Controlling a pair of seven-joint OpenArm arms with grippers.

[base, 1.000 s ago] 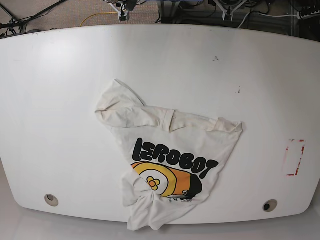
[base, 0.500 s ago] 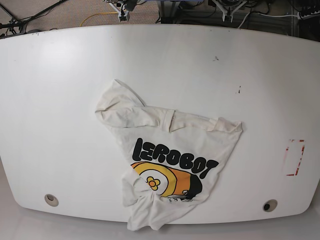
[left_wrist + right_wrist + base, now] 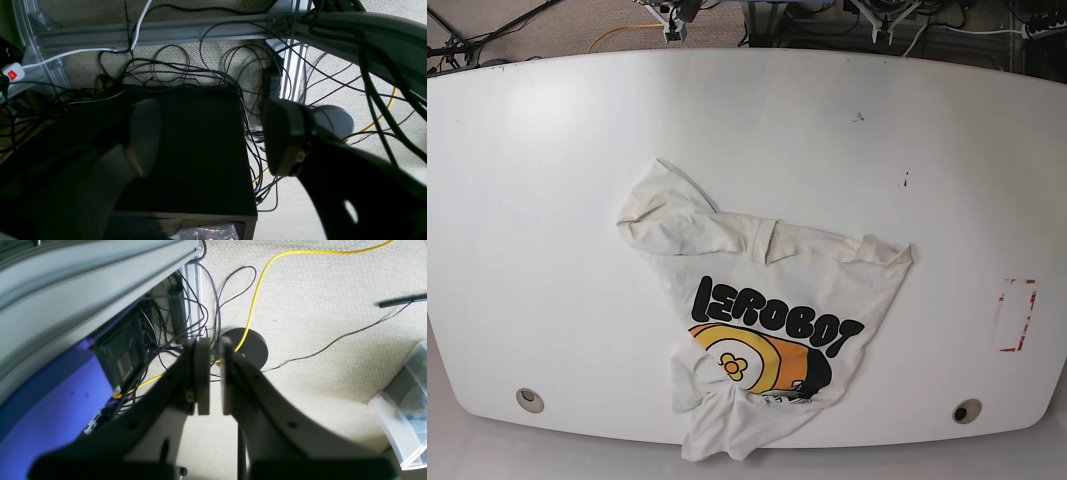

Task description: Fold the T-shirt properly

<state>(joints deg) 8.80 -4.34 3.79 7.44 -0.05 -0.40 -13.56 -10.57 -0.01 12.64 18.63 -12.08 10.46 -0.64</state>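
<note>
1. Lying crumpled on the white bench, the T-shirt sits near the middle of the base view and reaches to the near edge, where a bunched part hangs just over it.
2. Its cream-white cloth is face up, with bold black "LEROBOT" lettering above an orange-yellow round graphic (partly swallowed by wrinkles at the lower end).
3. One sleeve is rumpled up toward the far left, and a folded ridge of cloth runs across the top toward the right corner.
4. Only the tips of both arms show at the top edge of the base view; nothing touches the shirt.
5. The left gripper is spread wide, its two pads well apart, holding nothing; it hangs over a black box and tangled cables on the carpet.
6. The right gripper has its jaws pressed nearly together with only a thin slit between them, pinching nothing, above carpet, a yellow cable and a dark round disc.
</note>
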